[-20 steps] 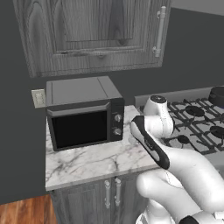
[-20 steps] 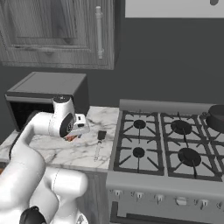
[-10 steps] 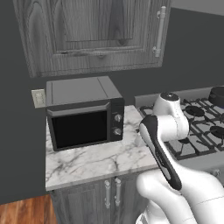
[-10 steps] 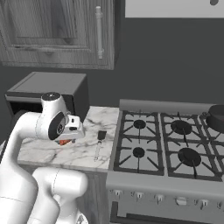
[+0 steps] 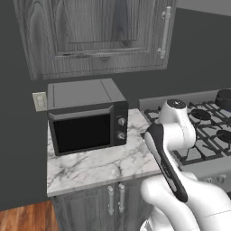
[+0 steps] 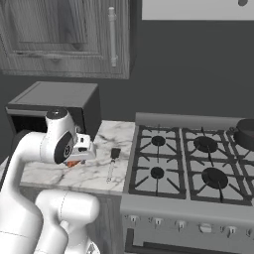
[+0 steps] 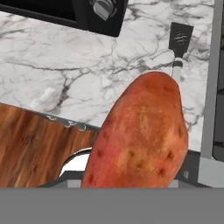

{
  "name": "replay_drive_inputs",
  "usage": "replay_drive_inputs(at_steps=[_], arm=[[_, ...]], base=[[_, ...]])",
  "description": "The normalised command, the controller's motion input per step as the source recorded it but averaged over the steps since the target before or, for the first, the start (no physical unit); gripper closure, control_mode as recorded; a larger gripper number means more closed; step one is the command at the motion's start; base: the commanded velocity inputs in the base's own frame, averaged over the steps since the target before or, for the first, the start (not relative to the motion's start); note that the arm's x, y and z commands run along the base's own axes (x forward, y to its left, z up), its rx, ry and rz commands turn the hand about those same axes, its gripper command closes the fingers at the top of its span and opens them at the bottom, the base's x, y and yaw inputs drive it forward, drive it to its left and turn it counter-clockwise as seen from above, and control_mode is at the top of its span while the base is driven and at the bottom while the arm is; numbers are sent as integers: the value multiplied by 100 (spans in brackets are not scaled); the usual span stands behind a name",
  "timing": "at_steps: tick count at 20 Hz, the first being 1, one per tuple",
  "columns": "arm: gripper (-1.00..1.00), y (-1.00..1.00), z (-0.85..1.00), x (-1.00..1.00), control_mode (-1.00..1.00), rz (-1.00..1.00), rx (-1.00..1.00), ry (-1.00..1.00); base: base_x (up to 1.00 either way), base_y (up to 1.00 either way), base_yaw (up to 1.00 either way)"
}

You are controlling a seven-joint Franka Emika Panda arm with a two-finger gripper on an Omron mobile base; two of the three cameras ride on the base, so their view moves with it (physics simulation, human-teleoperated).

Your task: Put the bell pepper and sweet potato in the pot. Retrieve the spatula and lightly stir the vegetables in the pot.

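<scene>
The sweet potato, orange-brown and matte, looms close in the hand view, held above the marble counter's front edge. My gripper is shut on it, and a bit of orange sweet potato peeks out under the hand, just in front of the microwave. The spatula lies on the counter right of the hand, beside the stove, with its black head toward the wall. The dark pot sits on the far right rear burner and appears as the pot from the other side. The bell pepper is out of view.
A black microwave stands on the marble counter left of the stove. Grey wall cabinets hang overhead. The counter's front edge drops to a wooden floor.
The arm's elbow has swung sideways and folded further. The hand with the sweet potato has stayed over the counter by the microwave, shifting only slightly.
</scene>
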Motion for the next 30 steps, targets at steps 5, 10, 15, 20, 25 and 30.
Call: replay_drive_inputs(at_steps=[5,10,15,20,25,30], arm=[[100,0,0,-2,100,0,0,0],[100,0,0,0,100,0,0,0],[100,0,0,0,100,0,0,0],[100,0,0,0,100,0,0,0],[100,0,0,0,100,0,0,0],[100,0,0,0,100,0,0,0]], base=[[-37,-10,-1],[-81,-50,-7],[-16,-85,0],[0,-100,6],[10,-97,0],[63,-100,0]])
